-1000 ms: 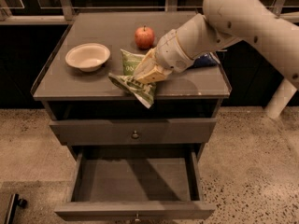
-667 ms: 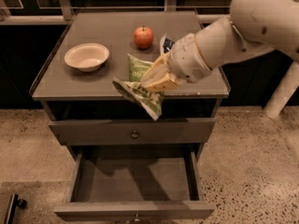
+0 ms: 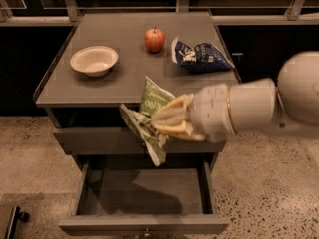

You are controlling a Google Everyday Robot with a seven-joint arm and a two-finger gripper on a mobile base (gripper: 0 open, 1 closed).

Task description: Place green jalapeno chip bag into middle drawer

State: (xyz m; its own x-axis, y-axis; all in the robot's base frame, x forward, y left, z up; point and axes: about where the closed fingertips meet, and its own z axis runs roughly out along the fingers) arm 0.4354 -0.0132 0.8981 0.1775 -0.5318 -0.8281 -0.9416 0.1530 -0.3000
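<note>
In the camera view the gripper (image 3: pixel 162 121) reaches in from the right on a thick white arm (image 3: pixel 249 107), level with the cabinet's front edge and out in front of it; its pale yellowish fingers (image 3: pixel 173 114) are clamped on the green jalapeno chip bag (image 3: pixel 153 99), which hangs in the air, crumpled and folded around them; the bag's upper part overlaps the front lip of the cabinet top (image 3: pixel 124 81) as seen from here, and its lower tail droops across the closed upper drawer (image 3: pixel 94 141); the bag is green and white with white lettering, but the words cannot be read; whether it touches the cabinet cannot be told

Below it the middle drawer (image 3: pixel 99 193) is pulled out, its flat grey floor bare apart from a dark shadow, a small knob (image 3: pixel 146 230) showing on its front panel; the bag is above the drawer, not inside it

On the cabinet top stand a cream bowl (image 3: pixel 93 60) at the left, a red apple (image 3: pixel 154 39) near the back middle, and a dark blue chip bag (image 3: pixel 202 56) at the right, just beside the apple; the blue bag carries white print too small to read; a speckled floor (image 3: pixel 269 188) surrounds the cabinet
</note>
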